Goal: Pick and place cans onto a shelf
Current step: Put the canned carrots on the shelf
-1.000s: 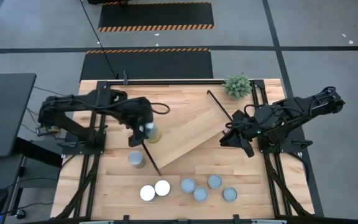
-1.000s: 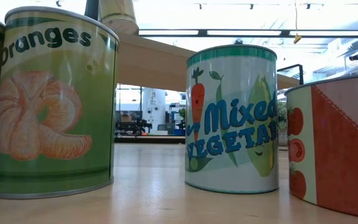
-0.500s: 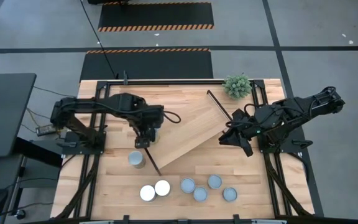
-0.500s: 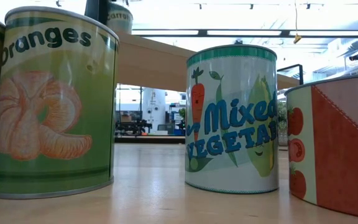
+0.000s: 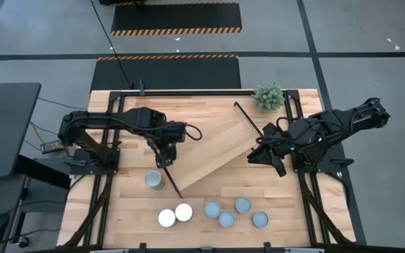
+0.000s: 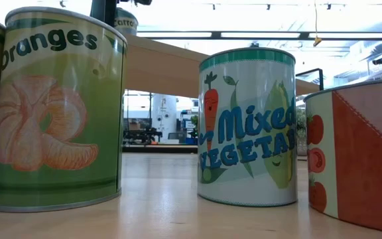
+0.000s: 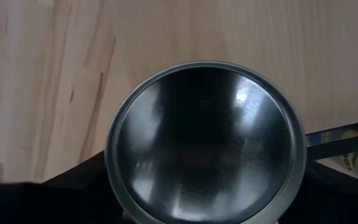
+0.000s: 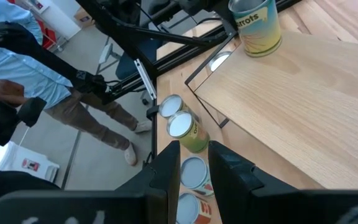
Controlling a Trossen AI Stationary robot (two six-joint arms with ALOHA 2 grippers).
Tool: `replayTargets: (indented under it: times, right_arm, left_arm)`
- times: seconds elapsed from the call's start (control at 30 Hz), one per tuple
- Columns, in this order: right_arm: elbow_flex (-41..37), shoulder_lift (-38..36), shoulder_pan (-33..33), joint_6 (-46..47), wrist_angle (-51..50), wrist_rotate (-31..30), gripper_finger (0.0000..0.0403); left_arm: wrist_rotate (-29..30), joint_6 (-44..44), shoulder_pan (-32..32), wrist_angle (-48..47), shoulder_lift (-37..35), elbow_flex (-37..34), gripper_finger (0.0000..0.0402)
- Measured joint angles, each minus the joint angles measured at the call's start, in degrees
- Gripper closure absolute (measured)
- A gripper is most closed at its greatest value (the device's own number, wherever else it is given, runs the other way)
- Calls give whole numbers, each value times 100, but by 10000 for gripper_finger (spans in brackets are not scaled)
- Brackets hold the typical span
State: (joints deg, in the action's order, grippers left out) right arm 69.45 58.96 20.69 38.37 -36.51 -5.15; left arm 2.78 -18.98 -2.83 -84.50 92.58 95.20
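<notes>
My left gripper (image 5: 165, 154) is shut on a can labelled "Carrots" (image 8: 257, 26) at the left end of the light-wood shelf (image 5: 213, 144). The shelf lies slantwise across the table. The can stands upright, and its base looks set on the plank. Its dark metal top (image 7: 204, 140) fills the left wrist view. One grey-topped can (image 5: 155, 180) stands beside the shelf's left bar. Two white-topped cans (image 5: 175, 215) and several blue-grey-topped ones (image 5: 226, 218) stand near the front edge. My right gripper (image 5: 278, 166) hovers by the shelf's right end, empty, its fingers a narrow gap apart (image 8: 194, 177). My left gripper pinches the can's round side just below the top rim, one finger (image 7: 73, 183) on each side. The fingers come from above and point down. The can is upright, its base (image 8: 261, 50) at the shelf's surface.
A small green plant (image 5: 268, 96) stands at the far right corner. Black frame rails (image 5: 188, 91) run along the far and side edges. In the low view, big cans (image 6: 247, 126) stand close in front. A person (image 8: 36, 74) stands beyond the table.
My left gripper has turned from a slant to pointing straight down over the shelf's left end and has come down. The can it holds was tipped and higher a second ago. It now stands upright, lower, at the plank.
</notes>
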Motion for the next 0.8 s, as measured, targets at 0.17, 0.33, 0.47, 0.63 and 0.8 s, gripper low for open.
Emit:
replayTargets:
  times: [0.17,0.33,0.47,0.63,0.8]
  right_arm:
    - [0,0,-1,0,0,0,313]
    - [0,0,-2,-50,1,0,313]
    - [0,0,-2,-61,0,2,313]
    - [0,0,-2,-62,0,2,313]
    - [0,0,-1,-92,2,4,313]
  left_arm:
    - [-95,-226,-2,-12,0,0,94]
    - [-149,-35,-2,-2,0,-2,87]
    - [-184,14,-2,46,0,-4,86]
    - [-238,117,-4,99,0,-4,85]
    - [-450,-16,15,121,-2,-4,85]
